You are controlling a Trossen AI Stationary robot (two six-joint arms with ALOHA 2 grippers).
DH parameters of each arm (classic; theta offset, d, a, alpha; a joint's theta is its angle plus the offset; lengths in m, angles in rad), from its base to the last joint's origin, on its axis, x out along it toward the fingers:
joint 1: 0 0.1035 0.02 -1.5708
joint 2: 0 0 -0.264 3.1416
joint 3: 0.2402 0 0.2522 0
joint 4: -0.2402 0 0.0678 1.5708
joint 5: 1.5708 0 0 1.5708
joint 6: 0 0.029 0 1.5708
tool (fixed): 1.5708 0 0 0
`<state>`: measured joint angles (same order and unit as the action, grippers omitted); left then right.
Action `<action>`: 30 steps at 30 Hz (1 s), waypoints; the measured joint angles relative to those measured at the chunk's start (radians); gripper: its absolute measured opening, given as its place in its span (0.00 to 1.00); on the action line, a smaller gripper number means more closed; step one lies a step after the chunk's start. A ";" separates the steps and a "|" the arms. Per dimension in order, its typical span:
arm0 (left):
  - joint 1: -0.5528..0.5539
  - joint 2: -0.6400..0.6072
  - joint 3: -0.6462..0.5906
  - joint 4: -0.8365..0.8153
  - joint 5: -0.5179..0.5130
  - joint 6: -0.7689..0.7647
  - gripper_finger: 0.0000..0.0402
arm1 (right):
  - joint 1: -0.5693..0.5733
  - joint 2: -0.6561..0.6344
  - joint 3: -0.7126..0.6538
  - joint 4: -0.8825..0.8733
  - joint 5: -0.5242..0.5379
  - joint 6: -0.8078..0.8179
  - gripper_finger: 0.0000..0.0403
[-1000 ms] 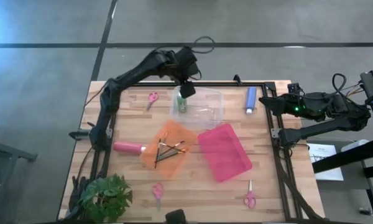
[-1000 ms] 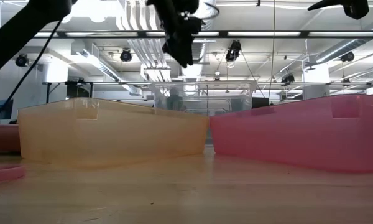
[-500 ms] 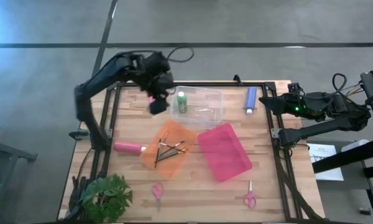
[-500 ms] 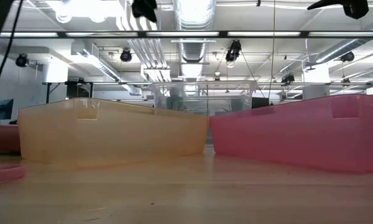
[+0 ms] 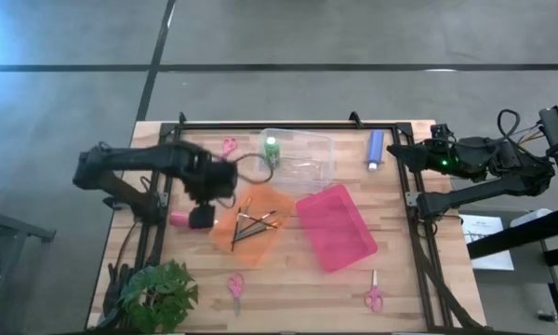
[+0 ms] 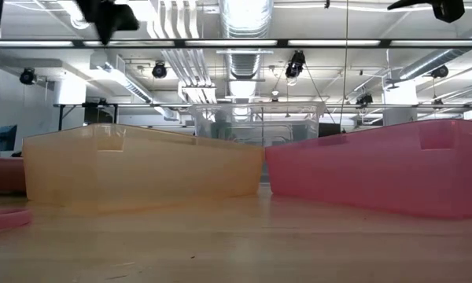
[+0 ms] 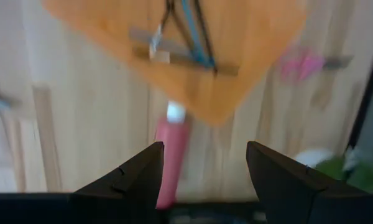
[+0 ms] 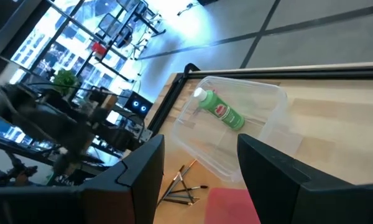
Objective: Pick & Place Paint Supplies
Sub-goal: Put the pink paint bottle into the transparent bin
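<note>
A pink-red paint bottle (image 5: 181,220) lies on its side on the table, left of the orange tray (image 5: 260,200). My left gripper (image 5: 202,216) hovers above it, pointing down, open and holding nothing; in the left wrist view the bottle (image 7: 173,155) shows between and beyond the fingers. Several paintbrushes (image 5: 253,223) lie in the orange tray. A green bottle (image 8: 221,112) lies on its side in the clear bin (image 5: 302,160). A blue bottle (image 5: 376,149) lies at the far right, beside my right gripper (image 8: 202,180), which is open and raised.
A pink tray (image 5: 335,226) sits right of the orange one. Pink scissors lie at the far left (image 5: 229,145), near the front edge (image 5: 235,284) and at the front right (image 5: 373,298). A potted plant (image 5: 158,293) stands at the front-left corner.
My left gripper has swung from above the clear bin toward the table's left and near edges, keeping about the same height and staying open, and now hangs over the pink-red bottle. The green bottle has stayed in the clear bin.
</note>
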<state>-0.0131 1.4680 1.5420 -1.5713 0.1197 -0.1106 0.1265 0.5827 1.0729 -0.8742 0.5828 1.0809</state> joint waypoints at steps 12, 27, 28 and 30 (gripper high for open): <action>-0.149 -0.133 -0.440 0.139 -0.098 0.032 0.60 | 0.000 0.002 0.000 0.029 0.000 -0.011 0.49; -0.140 -0.254 -0.747 0.375 -0.143 0.005 0.60 | 0.000 0.007 0.000 0.027 0.003 0.036 0.49; -0.139 -0.261 -0.748 0.372 -0.142 0.005 0.60 | 0.000 0.007 0.000 0.027 0.004 0.036 0.49; -0.138 -0.265 -0.748 0.375 -0.130 0.006 0.60 | 0.000 0.010 0.000 0.027 0.010 0.038 0.49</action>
<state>-0.1513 1.2031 0.7944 -1.1965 -0.0101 -0.1047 0.1265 0.5926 1.0725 -0.8468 0.5931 1.1193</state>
